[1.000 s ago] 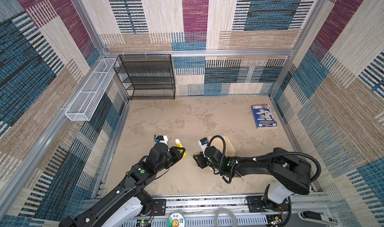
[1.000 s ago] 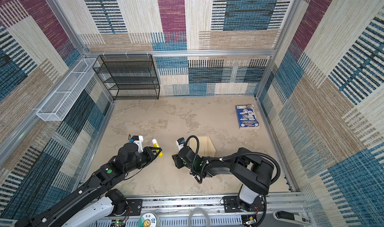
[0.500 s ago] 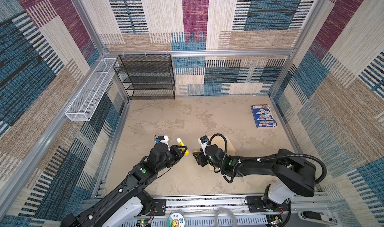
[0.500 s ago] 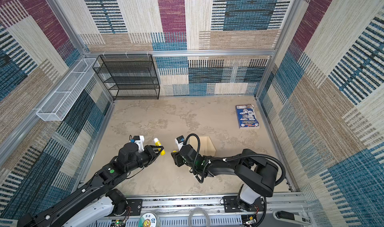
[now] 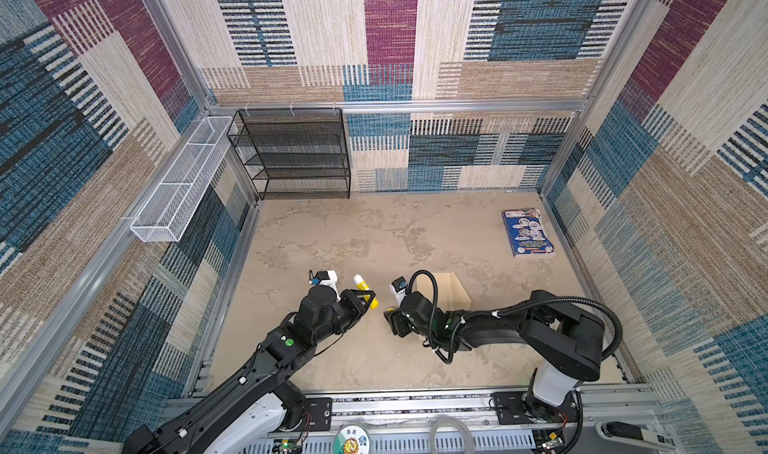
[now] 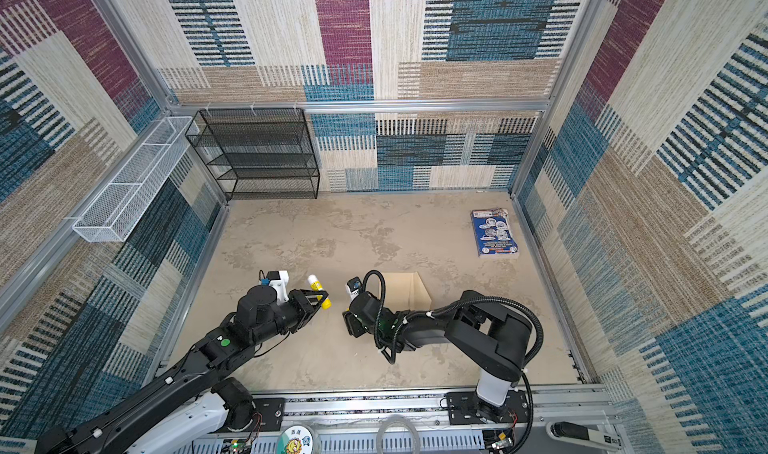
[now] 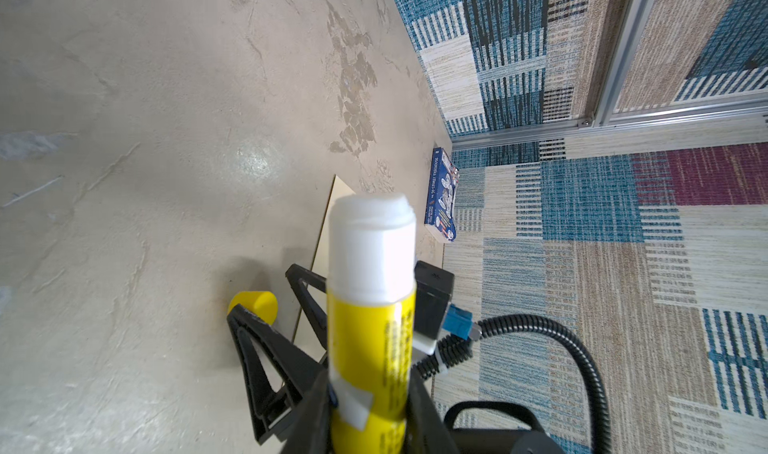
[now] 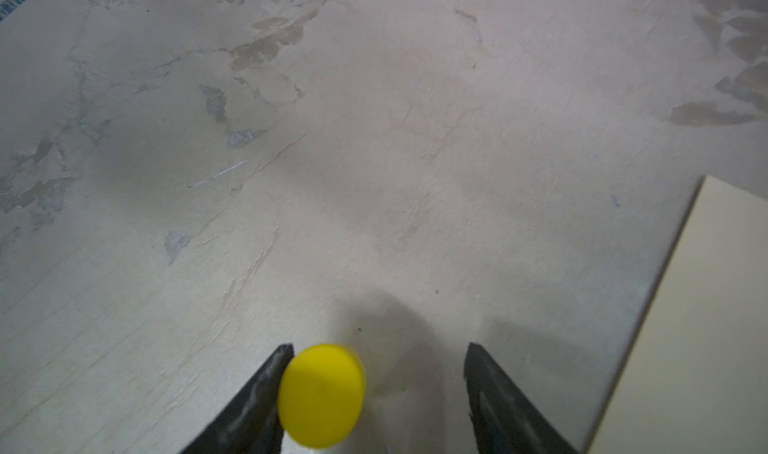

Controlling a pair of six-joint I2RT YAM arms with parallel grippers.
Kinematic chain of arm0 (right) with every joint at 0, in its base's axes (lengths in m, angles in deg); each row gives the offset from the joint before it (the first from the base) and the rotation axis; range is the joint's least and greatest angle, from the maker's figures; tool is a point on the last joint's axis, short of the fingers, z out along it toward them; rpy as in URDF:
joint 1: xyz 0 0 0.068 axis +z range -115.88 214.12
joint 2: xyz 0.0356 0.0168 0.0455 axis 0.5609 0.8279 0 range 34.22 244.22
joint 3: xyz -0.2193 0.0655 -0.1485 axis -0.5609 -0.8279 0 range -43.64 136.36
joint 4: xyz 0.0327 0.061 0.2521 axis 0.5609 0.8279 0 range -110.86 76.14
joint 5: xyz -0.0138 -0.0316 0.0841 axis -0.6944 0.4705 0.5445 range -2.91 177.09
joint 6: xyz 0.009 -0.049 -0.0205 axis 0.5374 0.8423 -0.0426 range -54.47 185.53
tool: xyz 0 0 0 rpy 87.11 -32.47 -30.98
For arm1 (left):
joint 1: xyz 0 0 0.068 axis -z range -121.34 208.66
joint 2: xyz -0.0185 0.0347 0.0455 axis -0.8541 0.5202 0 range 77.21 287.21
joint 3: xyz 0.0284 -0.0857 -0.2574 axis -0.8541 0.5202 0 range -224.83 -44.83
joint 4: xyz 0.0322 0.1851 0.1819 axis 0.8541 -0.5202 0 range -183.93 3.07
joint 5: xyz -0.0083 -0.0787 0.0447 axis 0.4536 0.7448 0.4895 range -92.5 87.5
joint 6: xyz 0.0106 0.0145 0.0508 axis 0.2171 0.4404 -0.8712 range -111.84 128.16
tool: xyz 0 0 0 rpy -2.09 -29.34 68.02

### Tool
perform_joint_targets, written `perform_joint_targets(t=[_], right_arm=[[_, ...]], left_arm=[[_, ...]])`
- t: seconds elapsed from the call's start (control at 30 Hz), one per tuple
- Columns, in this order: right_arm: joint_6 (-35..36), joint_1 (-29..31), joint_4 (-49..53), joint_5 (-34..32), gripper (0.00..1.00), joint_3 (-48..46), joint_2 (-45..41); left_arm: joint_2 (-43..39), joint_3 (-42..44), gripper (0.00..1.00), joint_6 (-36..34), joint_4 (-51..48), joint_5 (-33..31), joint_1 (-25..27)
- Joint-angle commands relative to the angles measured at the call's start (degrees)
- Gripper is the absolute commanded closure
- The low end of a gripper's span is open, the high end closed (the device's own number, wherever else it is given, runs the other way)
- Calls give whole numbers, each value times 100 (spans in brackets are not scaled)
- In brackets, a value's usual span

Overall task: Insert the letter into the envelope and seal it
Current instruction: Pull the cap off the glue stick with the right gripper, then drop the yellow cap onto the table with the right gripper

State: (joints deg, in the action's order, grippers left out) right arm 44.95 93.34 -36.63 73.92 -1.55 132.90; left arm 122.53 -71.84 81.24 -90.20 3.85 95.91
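My left gripper (image 5: 365,297) (image 6: 320,297) (image 7: 368,398) is shut on a yellow glue stick (image 5: 365,291) (image 7: 370,306), whose white uncapped end points away from the wrist. Facing it, my right gripper (image 5: 390,321) (image 6: 349,321) (image 8: 376,373) is open. The stick's yellow cap (image 8: 321,395) (image 7: 252,304) lies low by the table against one finger (image 8: 266,389), with a wide gap to the other. The tan envelope (image 5: 451,291) (image 6: 409,289) (image 8: 685,327) lies flat, partly under the right arm. The letter is out of view.
A glossy blue booklet (image 5: 528,232) (image 6: 494,232) (image 7: 442,198) lies by the right wall. A black wire shelf (image 5: 297,154) stands at the back left, and a white wire basket (image 5: 183,179) hangs on the left wall.
The right gripper's jaws have opened wider around the yellow cap, which now touches only one finger. Both arms have barely moved, and the left gripper still holds the glue stick.
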Motion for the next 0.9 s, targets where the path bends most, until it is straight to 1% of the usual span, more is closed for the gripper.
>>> perform_joint_targets(t=[0.0, 0.2, 0.47, 0.63, 0.77, 0.87], right_arm=[[137, 4, 78, 30, 28, 104, -41], [195, 7, 663, -107, 25, 526, 381], [246, 10, 702, -142, 24, 500, 596], [287, 45, 755, -54, 24, 426, 720], [253, 209, 833, -121, 24, 371, 811], [141, 226, 692, 11, 24, 267, 779]], left_arm=[[-5, 28, 100, -31, 216, 42, -8], [-65, 37, 100, -50, 194, 51, -8], [-245, 37, 100, -137, -16, -28, -8], [-241, 3, 100, -210, -77, -20, -8], [-277, -18, 100, -276, -180, -11, -8], [-304, -15, 100, -303, -192, -20, -10]])
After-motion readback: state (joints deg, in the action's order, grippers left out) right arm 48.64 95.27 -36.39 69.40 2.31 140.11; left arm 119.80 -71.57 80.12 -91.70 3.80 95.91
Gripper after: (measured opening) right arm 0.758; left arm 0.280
